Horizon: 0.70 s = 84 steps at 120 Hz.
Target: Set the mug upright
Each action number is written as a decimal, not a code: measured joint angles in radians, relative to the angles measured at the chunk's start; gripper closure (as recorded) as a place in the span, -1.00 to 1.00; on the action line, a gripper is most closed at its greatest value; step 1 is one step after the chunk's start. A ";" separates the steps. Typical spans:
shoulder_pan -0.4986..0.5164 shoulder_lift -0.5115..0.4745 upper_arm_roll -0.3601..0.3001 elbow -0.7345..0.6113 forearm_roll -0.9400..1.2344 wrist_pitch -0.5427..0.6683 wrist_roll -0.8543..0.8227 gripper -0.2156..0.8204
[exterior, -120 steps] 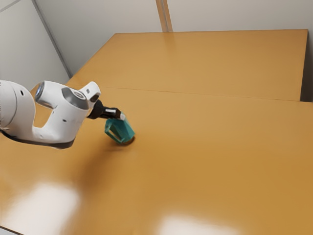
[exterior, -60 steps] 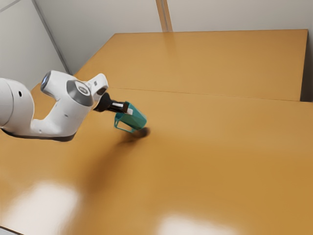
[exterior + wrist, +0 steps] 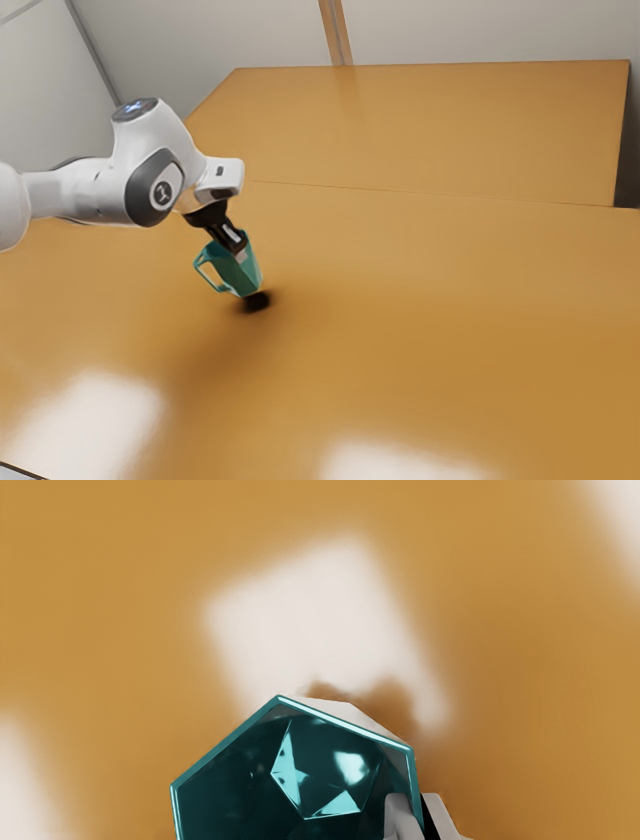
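In the exterior view my gripper [image 3: 238, 250] points down and slightly toward the exterior view's right, shut on the wall of the teal mug [image 3: 240, 275]. The faceted mug leans a little, its rim up at my fingers and its handle toward the exterior view's left. A dark shadow lies by its base; whether the base touches the table I cannot tell. From the wrist, the gripper [image 3: 419, 812] has one fingertip inside the mug [image 3: 225, 780] and the other outside, with the rim between them. The mug's hollow interior faces the camera.
The wooden table [image 3: 430, 300] extends around the mug, with bright glare patches on its surface. A pale wall [image 3: 480, 30] stands behind its far edge.
My arm has swung the hand from nearly level to pointing down. The mug has turned with it from a strong tilt to a more upright pose and shifted toward the exterior view's left.
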 joint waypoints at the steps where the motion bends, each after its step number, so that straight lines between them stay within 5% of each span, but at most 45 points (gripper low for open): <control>1: 0.001 -0.002 0.000 0.000 0.009 -0.007 -0.008 0.93; 44: 0.005 -0.004 -0.001 -0.004 0.150 -0.184 -0.291 0.93; 84: 0.006 0.033 0.002 -0.004 0.169 -0.101 -0.450 0.93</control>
